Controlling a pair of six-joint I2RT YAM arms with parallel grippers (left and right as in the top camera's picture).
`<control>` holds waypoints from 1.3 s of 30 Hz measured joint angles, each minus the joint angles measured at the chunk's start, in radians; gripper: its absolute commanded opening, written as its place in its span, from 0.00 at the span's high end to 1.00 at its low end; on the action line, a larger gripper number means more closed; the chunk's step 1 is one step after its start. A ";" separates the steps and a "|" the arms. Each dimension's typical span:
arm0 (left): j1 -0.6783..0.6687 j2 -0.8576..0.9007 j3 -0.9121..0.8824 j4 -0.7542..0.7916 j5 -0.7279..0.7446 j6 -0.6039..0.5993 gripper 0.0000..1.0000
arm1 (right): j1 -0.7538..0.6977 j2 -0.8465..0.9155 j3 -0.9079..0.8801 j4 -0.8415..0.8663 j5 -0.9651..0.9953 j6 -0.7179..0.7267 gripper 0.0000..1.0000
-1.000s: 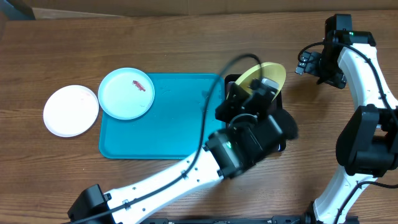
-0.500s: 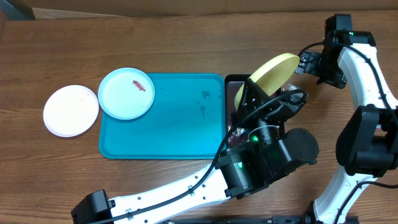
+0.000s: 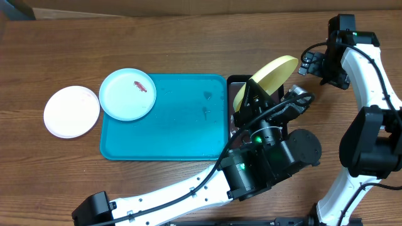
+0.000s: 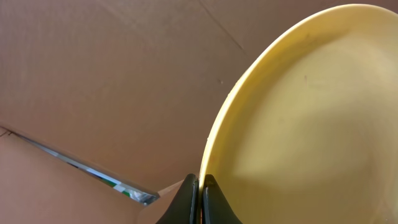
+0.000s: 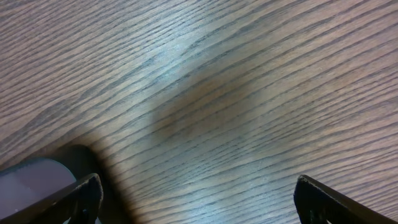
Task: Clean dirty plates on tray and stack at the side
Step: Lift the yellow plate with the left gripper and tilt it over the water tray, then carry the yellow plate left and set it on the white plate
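My left gripper [image 3: 254,89] is shut on the rim of the pale yellow plate [image 3: 269,74]. It holds the plate tilted on edge above the small dark tray at the right end of the turquoise tray [image 3: 182,129]. In the left wrist view the black fingertips [image 4: 189,186] pinch the yellow plate [image 4: 305,118] at its edge. The light blue plate [image 3: 127,94], with a red smear, lies on the tray's far left corner. The white plate [image 3: 71,111] rests on the table, left of the tray. My right gripper [image 3: 308,63] hovers open over bare wood at the far right, and my right gripper [image 5: 199,193] holds nothing.
A small dark tray [image 3: 231,81] sits against the turquoise tray's right side, mostly hidden under my left arm [image 3: 251,169]. Brown cardboard [image 4: 112,74] fills the background of the left wrist view. The right arm's base [image 3: 370,150] stands at the bottom edge, toward the right.
My left arm has raised the yellow plate and tipped it up on edge, swinging its wrist to the right. The right arm has not moved.
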 measured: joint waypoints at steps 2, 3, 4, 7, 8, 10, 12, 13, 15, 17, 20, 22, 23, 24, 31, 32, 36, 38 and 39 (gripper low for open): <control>0.000 0.000 0.000 0.000 0.000 -0.002 0.96 | 0.000 0.000 0.000 0.000 0.000 0.000 0.00; 0.000 0.000 0.000 -0.004 0.000 -0.008 0.96 | 0.000 0.000 0.000 0.000 0.000 0.000 0.00; 0.000 0.000 0.000 -0.011 0.000 -0.021 0.96 | 0.000 0.000 0.000 0.000 0.000 0.000 0.00; 0.000 0.000 0.001 -0.097 0.006 -0.109 0.96 | 0.000 0.000 0.000 0.000 0.000 0.000 0.00; 0.000 0.000 0.002 -0.143 0.016 -0.150 0.96 | 0.000 0.000 0.000 0.000 0.000 0.000 0.00; 0.001 0.000 0.005 -0.264 0.062 -0.254 0.96 | 0.000 0.000 0.000 0.000 0.000 0.000 0.00; 0.008 0.000 0.007 -0.384 0.139 -0.377 0.96 | 0.000 0.000 0.000 0.000 0.000 0.000 0.00; 0.014 0.000 0.007 -0.441 0.188 -0.443 0.96 | 0.000 0.000 0.000 0.000 0.000 0.000 0.00; 0.039 0.000 0.007 -0.534 0.291 -0.570 0.96 | 0.000 0.000 0.000 0.000 0.000 0.000 0.00; 0.074 0.000 0.007 -0.597 0.399 -0.683 0.96 | 0.000 0.000 0.000 0.000 0.000 0.000 0.00; 0.157 0.000 0.007 -0.659 0.583 -0.823 0.96 | 0.000 0.000 0.000 0.000 0.000 0.000 0.00; 0.222 0.002 0.007 -0.675 0.700 -0.876 0.96 | 0.000 0.000 0.000 0.000 0.000 0.000 0.00; 0.258 0.002 0.007 -0.678 0.759 -0.897 0.96 | 0.000 0.000 0.000 0.000 0.000 0.000 0.00; 0.298 0.003 0.007 -0.681 0.822 -0.914 0.96 | 0.000 0.000 0.000 0.000 0.000 0.000 0.00; 0.697 0.010 0.007 -0.687 1.357 -0.970 0.96 | 0.000 0.000 0.000 0.000 0.000 0.000 0.00; 0.760 0.010 0.007 -0.691 1.426 -0.973 0.96 | 0.000 0.000 0.000 0.000 0.000 0.000 0.00; 1.022 0.010 0.007 -0.732 1.639 -0.980 0.96 | 0.000 0.000 0.000 0.000 0.000 0.000 0.00; 1.145 0.010 0.007 -0.774 1.694 -0.983 0.96 | 0.000 0.000 0.000 0.000 0.000 0.000 0.00; 1.204 0.010 0.007 -0.794 1.710 -0.983 0.96 | 0.000 0.000 0.000 0.000 0.000 0.000 0.00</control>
